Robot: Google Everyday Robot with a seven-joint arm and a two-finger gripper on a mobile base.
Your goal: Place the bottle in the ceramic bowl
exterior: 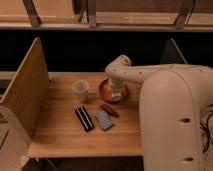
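Observation:
The orange-red ceramic bowl (106, 93) sits on the wooden table, right of centre. My gripper (116, 92) points down into the bowl from the white arm that reaches in from the right. Something pale shows at the gripper inside the bowl; I cannot tell whether it is the white bottle or part of the gripper. The bottle does not show clearly anywhere else.
A small clear plastic cup (81, 90) stands left of the bowl. In front lie a dark red oblong thing (109, 110), a blue rectangular block (104, 120) and a black striped bar (84, 118). A wooden side panel (26, 90) stands at the table's left. My white body (175, 120) fills the right.

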